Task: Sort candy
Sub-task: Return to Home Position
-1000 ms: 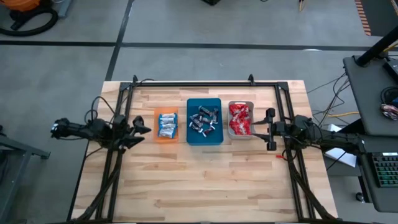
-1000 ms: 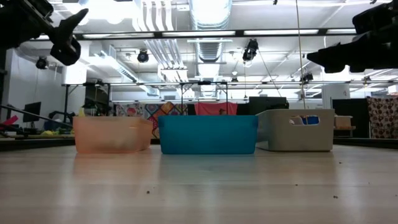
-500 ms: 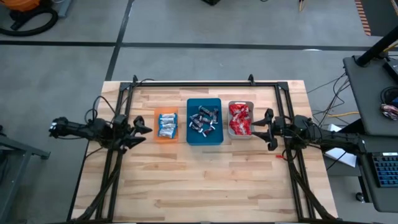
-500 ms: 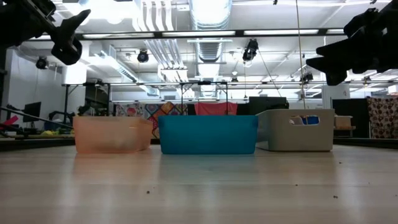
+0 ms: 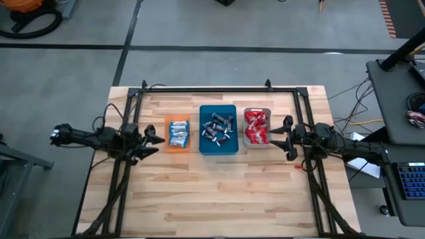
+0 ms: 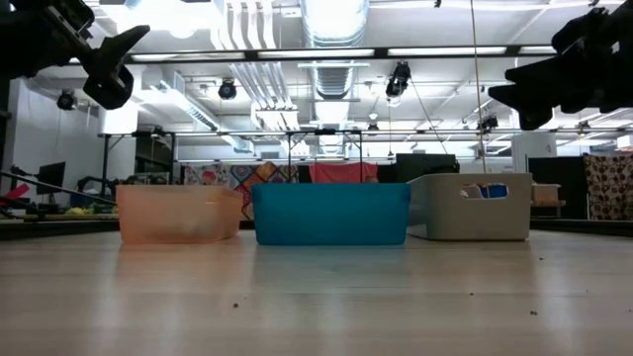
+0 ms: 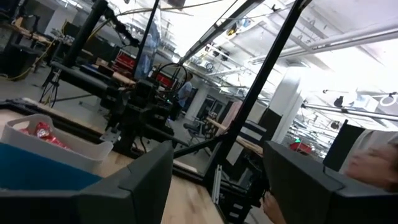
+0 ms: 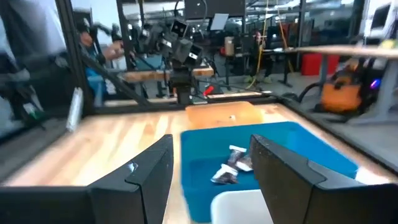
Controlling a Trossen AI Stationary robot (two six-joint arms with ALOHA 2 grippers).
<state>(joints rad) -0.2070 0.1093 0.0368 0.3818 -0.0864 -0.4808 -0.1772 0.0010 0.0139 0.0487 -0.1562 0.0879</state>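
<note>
1. The candy lay sorted in a row of trays on the desk point(image 5: 219, 192): blue-and-white pieces point(image 5: 177, 135) in the orange tray point(image 5: 176, 150), brown-and-silver ones point(image 5: 218, 128) in the blue tray point(image 5: 218, 150), and red ones point(image 5: 255, 127) in the grey tray point(image 5: 257, 110). I saw none loose, so the sorting looked finished.
2. The left arm point(image 5: 99, 138) and right arm point(image 5: 332, 141) hung raised at either end of the row, likely parked clear.
3. The left jaws and right jaws stood spread and empty. The candy lay between and below them, touching neither.

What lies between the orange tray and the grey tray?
The teal tray, holding brown-and-silver candies, sits between the orange tray and grey tray, as the high view shows.
</note>
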